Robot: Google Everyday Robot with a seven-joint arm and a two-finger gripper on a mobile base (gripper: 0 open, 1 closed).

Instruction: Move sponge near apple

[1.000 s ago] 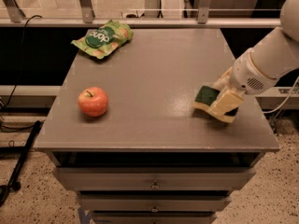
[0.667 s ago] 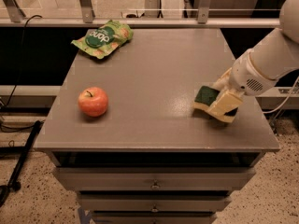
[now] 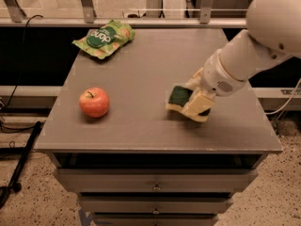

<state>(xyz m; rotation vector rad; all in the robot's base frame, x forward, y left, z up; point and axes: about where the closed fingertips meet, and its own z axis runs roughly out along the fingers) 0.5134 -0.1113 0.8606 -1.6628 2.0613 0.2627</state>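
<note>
The sponge [image 3: 178, 97], dark green on top over pale yellow foam, is at the table's right middle, just above or on the surface. My gripper [image 3: 189, 100] reaches in from the right and is shut on the sponge's right part, with a pale finger [image 3: 199, 106] in front of it. The red-orange apple [image 3: 94, 102] sits on the table's left side, well apart from the sponge and to its left.
A green snack bag [image 3: 104, 37] lies at the table's far left corner. The grey table [image 3: 150, 55] tops a drawer cabinet [image 3: 155, 186]. My white arm [image 3: 263, 36] crosses over the right edge. A railing runs behind the table.
My gripper has carried the sponge leftward across the table, closer to the apple. The apple and the snack bag have not moved.
</note>
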